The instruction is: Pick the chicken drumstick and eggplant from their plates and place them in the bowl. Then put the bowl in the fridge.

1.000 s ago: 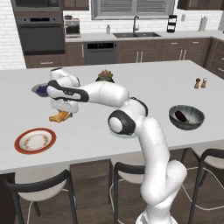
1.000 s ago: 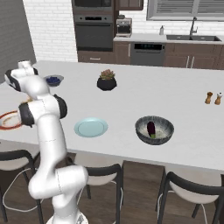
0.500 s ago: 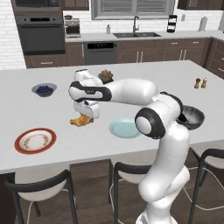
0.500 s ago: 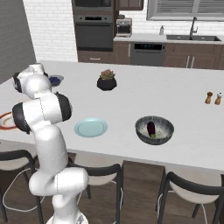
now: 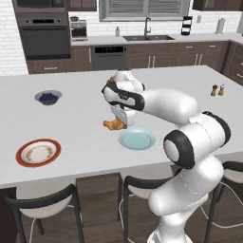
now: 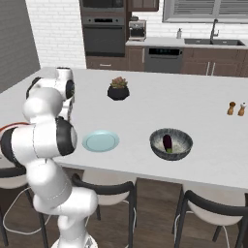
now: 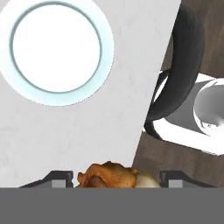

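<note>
White bench [image 5: 71, 123] in a dark-wood kitchen: from the left base camera, the tool [image 5: 118, 122] hangs above the bench, clamped on the chicken drumstick [image 5: 113, 125], just beside the pale blue-green plate [image 5: 137, 139]; the orange-rimmed plate [image 5: 38, 152] sits well apart. From the right base camera, the eggplant [image 6: 167, 143] lies in the dark bowl [image 6: 171, 144]. Hand camera: the drumstick sits between the fingertips [image 7: 59, 178].

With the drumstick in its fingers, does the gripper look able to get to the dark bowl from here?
Probably yes. The gripper holds the chicken drumstick above the counter beside the pale blue-green plate. The bowl, already holding the eggplant, sits beyond that flat plate with nothing tall between.
</note>
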